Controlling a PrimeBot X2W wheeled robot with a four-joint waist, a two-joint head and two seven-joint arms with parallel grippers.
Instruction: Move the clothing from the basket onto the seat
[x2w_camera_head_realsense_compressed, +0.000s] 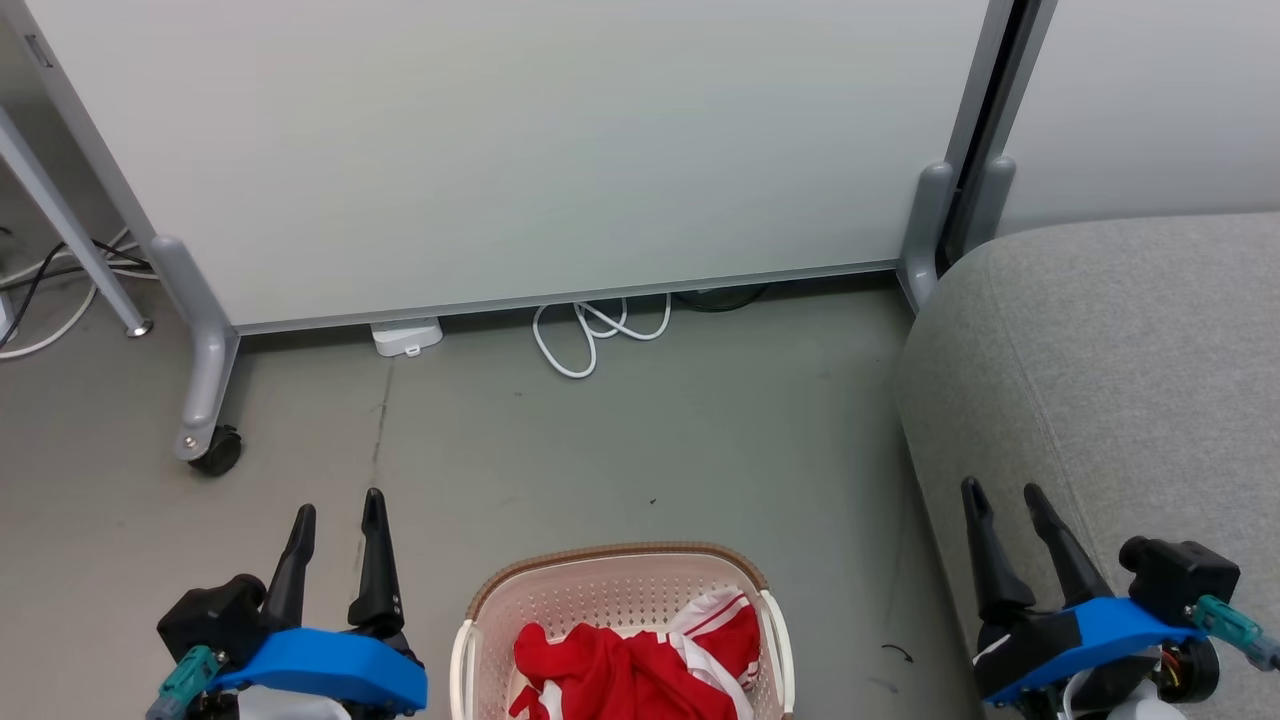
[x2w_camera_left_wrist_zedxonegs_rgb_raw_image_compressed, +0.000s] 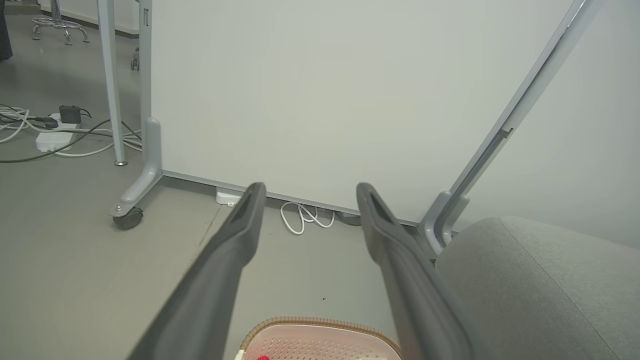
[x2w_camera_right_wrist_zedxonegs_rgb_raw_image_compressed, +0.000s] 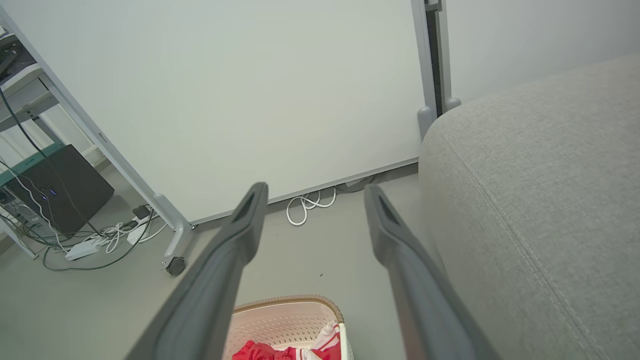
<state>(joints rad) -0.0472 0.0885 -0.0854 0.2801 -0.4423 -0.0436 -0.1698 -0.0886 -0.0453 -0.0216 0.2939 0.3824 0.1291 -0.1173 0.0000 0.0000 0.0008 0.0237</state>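
In the head view the left gripper (x2w_camera_head_realsense_compressed: 340, 503) sits at the lower left, its fingers spread, empty and pointing up the frame. At the lower right the right gripper (x2w_camera_head_realsense_compressed: 1000, 488) is likewise released, seen against the grey seat (x2w_camera_head_realsense_compressed: 1130, 350). Between them, at bottom centre, the basket (x2w_camera_head_realsense_compressed: 620, 552) stands mouth up. The frame edge cuts it off, so its long axis cannot be told. Inside it the clothing (x2w_camera_head_realsense_compressed: 610, 670) lies crumpled, pointing no clear way, with its striped white panel toward the basket's right wall.
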